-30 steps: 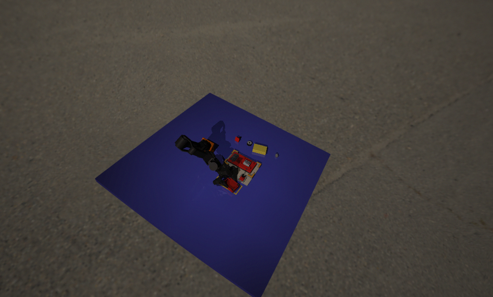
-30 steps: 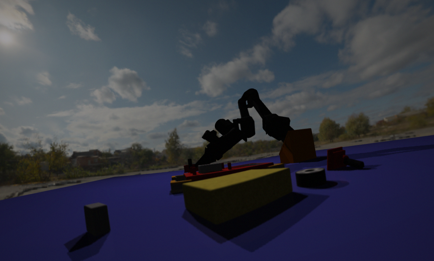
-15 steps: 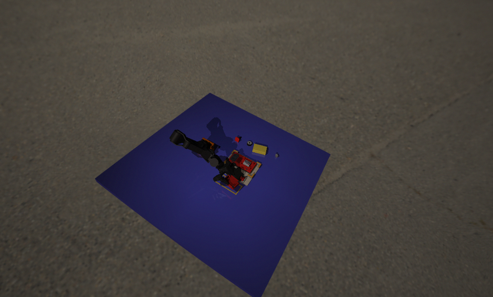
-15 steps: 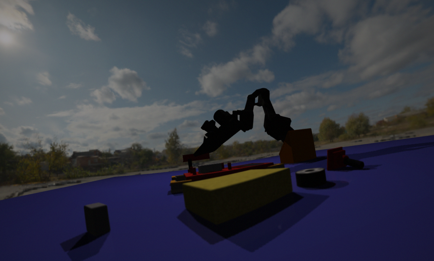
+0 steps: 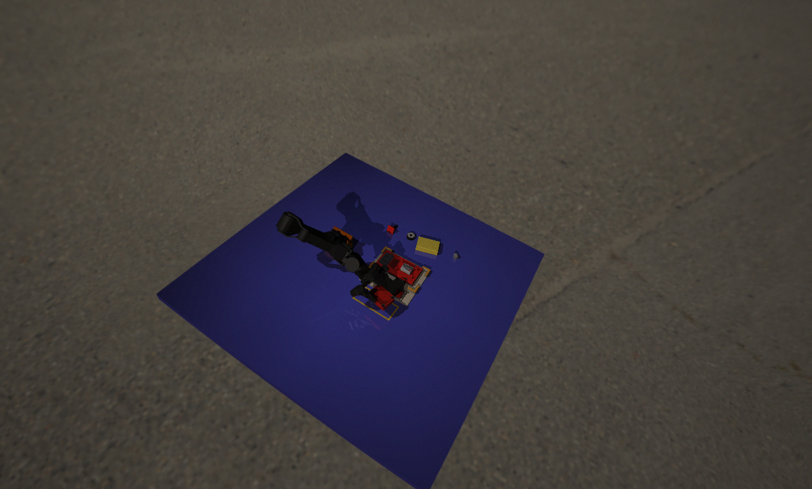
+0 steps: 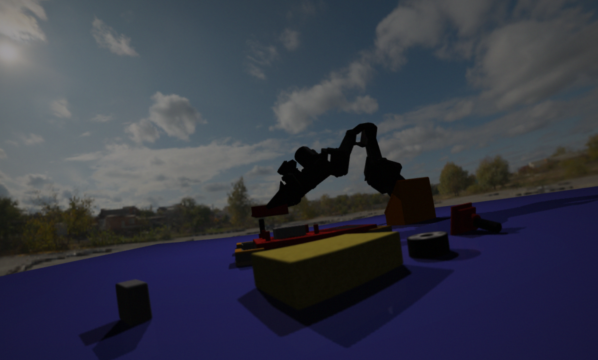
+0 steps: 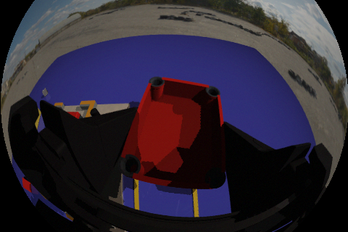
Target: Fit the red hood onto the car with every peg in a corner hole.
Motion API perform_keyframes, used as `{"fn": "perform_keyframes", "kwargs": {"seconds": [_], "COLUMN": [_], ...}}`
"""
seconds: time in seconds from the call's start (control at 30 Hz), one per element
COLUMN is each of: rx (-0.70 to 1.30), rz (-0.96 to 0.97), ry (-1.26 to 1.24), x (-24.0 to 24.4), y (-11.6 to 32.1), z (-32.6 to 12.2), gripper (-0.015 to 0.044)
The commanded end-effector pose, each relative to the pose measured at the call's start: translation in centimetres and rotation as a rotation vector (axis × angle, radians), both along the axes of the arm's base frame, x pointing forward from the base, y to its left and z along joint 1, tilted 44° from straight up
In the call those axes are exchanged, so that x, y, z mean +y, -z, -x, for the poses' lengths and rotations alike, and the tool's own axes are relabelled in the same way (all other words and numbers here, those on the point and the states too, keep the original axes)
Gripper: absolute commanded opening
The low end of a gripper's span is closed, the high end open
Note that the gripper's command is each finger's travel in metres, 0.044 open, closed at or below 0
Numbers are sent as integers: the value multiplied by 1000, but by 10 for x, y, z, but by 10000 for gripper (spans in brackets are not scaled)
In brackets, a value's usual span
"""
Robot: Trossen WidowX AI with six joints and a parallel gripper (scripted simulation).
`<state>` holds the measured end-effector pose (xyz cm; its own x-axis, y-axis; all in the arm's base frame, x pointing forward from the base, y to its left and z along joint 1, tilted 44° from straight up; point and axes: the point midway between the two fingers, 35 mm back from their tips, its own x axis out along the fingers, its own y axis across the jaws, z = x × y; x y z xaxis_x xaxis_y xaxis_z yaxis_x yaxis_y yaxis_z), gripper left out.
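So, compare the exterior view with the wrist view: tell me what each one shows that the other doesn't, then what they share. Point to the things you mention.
Only the exterior view: the black wheel [image 5: 407, 236] [image 6: 428, 248] and the arm's raised elbow [image 5: 287, 223] [image 6: 366, 127].

Only the wrist view: the hood's hollow inside [image 7: 163, 123], and yellow lines [image 5: 371, 308] [image 7: 196, 203] on the table.

Both: the red hood [image 5: 384, 297] [image 6: 269, 211] [image 7: 141, 135] held in the gripper [image 5: 383, 293] [image 6: 270, 206] [image 7: 180, 120], the small grey block [image 5: 455, 256] [image 6: 133, 302] [image 7: 45, 92], and the blue table top [image 5: 336, 395] [image 6: 193, 322] [image 7: 163, 58].
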<state>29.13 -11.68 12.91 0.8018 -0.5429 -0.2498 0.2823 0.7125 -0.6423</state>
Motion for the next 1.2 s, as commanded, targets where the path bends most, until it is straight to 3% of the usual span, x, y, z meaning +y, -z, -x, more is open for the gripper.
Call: {"fn": "perform_keyframes", "kwargs": {"seconds": [0.0,1.17], "rx": [-49,-644], "rz": [-70,-946], "ry": [24,296], "x": [0,-1], "y": [1,2], "z": [0,0], "gripper": [0,0]}}
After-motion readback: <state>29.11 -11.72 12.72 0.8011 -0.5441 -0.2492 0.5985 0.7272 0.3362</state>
